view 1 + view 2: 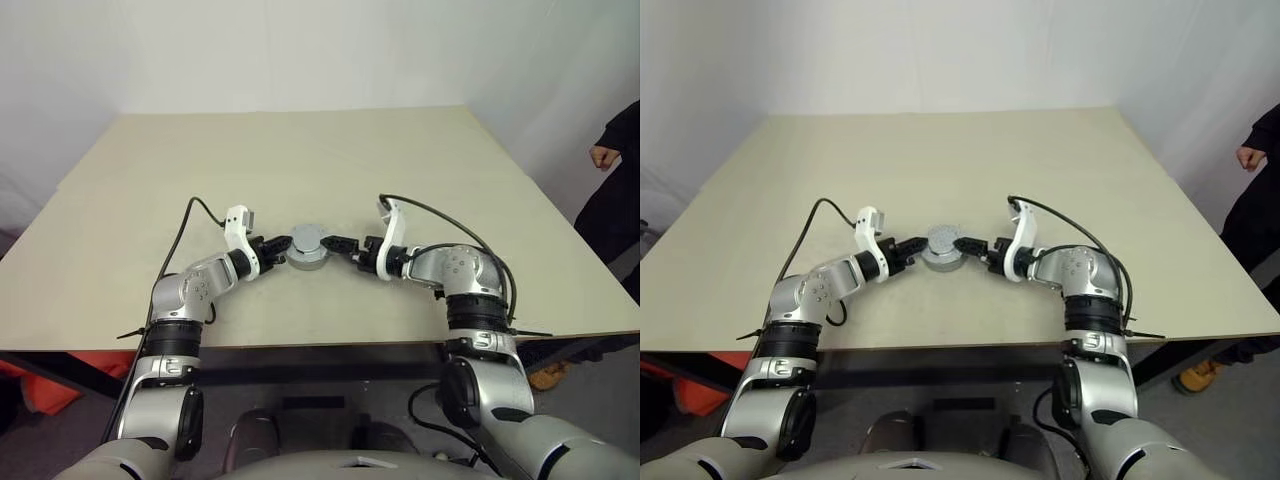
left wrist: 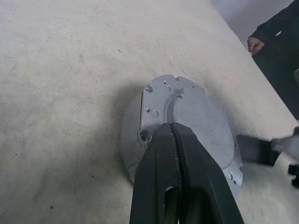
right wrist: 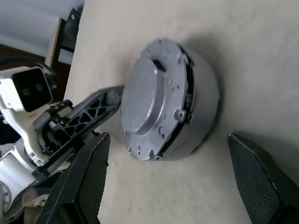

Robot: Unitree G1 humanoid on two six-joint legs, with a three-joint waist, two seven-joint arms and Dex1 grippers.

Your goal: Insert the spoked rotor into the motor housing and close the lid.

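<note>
the motor housing [image 1: 308,252] sits on the table [image 1: 300,150] at the centre of the frame, with the lid [image 3: 147,105] on top of it. the left gripper [image 1: 281,249], its fingers pressed together, touches the housing's left side. the right gripper [image 1: 335,243] is spread wide just right of it, holding nothing. a person's hand [image 1: 603,156] shows at the right edge.

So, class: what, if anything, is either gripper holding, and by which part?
Nothing: the left gripper is shut against the lid, gripping nothing; the right gripper is open.
</note>
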